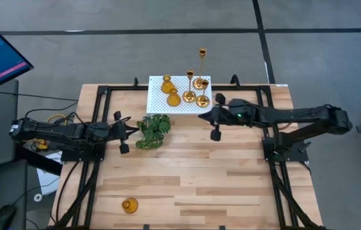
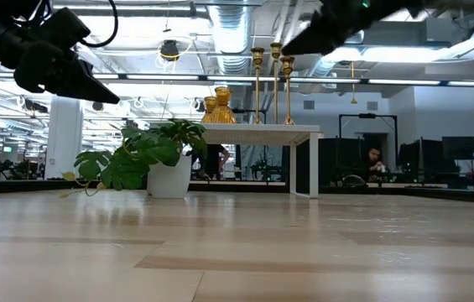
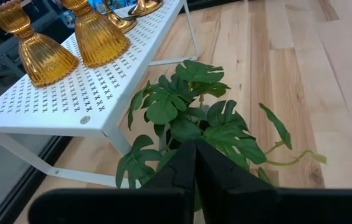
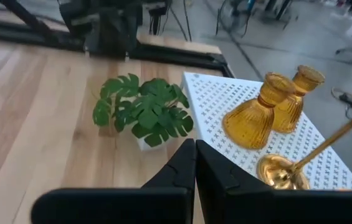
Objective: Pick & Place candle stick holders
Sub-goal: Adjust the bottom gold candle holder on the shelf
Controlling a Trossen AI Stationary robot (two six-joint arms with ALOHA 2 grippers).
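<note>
Two squat amber candle stick holders (image 1: 170,91) and three tall thin-stemmed gold ones (image 1: 197,82) stand on their bases on the white perforated platform (image 1: 158,102) at the table's far side. Another squat amber holder (image 1: 130,205) stands on the table near its front edge. My left gripper (image 1: 134,128) is shut and empty, raised beside the green plant (image 1: 154,131), on its left. My right gripper (image 1: 202,115) is shut and empty, raised just off the platform's near right corner. In the right wrist view the squat holders (image 4: 253,118) and one tall holder's base (image 4: 280,171) lie ahead of the shut fingers (image 4: 194,158).
The potted green plant (image 3: 188,118) stands on the table in front of the platform (image 3: 70,99), between the two grippers. Black frame rails (image 1: 103,96) run along the table's left, right and far sides. Bare wood (image 1: 193,172) stretches across the middle and front.
</note>
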